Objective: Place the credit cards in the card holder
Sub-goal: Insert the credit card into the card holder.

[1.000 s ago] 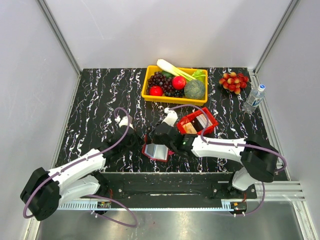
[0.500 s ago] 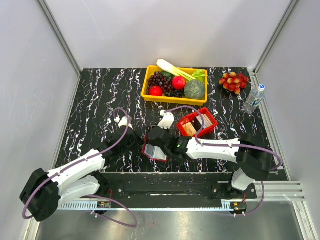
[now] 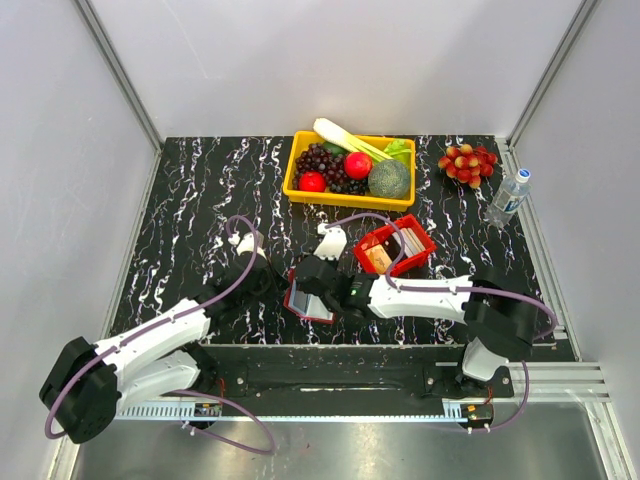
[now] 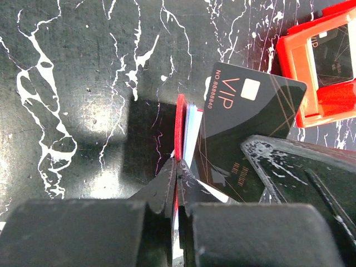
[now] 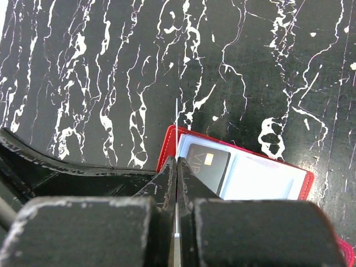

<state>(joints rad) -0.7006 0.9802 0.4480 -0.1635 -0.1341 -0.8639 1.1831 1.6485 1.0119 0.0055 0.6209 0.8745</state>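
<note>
Left claw (image 4: 178, 167): clenched, fingertips pinched on the red edge of the card holder (image 5: 261, 181), which appears edge-on directly ahead of the tips in the left wrist view. Right claw (image 5: 176, 161): clenched on a thin card (image 5: 176, 128), seen edge-on as a fine line running out from between the fingertips; its black VIP face with a chip shows in the left wrist view. The card holder lies open on the black marbled table (image 5: 83, 67) immediately beyond and to the right of the right claw's tips, pale inner face upward, red border around it. A black VIP card (image 4: 245, 122) with a small chip rests against that inner face, just right of the right claw's fingertips; whether it is fully seated in a pocket cannot be told. The two claws stand close together over the holder, the right claw's dark body showing on the right side of the left wrist view. A bright red tray (image 4: 303, 72) sits ahead and to the right of the left claw, apart from the holder, with a dark card inside. Farther beyond both claws, the top view shows a yellow bin (image 3: 292, 172) of produce.
</note>
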